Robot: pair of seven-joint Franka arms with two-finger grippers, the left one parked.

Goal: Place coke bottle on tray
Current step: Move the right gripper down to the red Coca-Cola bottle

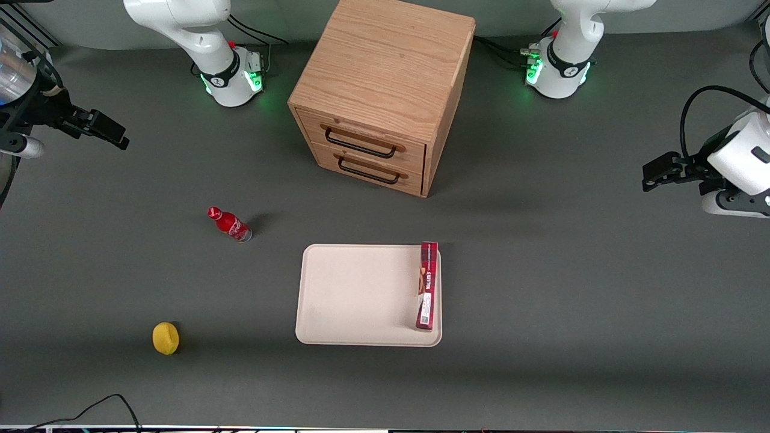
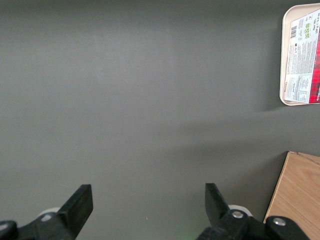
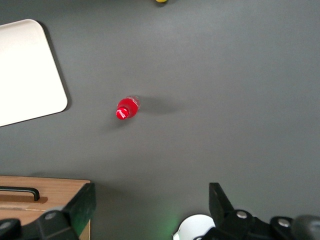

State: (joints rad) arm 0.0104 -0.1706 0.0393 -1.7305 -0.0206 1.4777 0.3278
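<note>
The coke bottle (image 1: 229, 224), small and red with a red cap, stands on the grey table beside the tray, toward the working arm's end and a little farther from the front camera. It also shows in the right wrist view (image 3: 127, 107). The cream-beige tray (image 1: 355, 294) lies flat near the table's middle, in front of the drawer cabinet; two corners show in the right wrist view (image 3: 25, 70). My right gripper (image 1: 111, 133) hangs open and empty well above the table at the working arm's end, apart from the bottle; its wide-spread fingers frame bare table in the wrist view (image 3: 150, 205).
A long red box (image 1: 427, 285) lies on the tray along its edge nearest the parked arm. A wooden two-drawer cabinet (image 1: 382, 90) stands farther from the front camera than the tray. A yellow lemon-like object (image 1: 165, 338) lies nearer the camera than the bottle.
</note>
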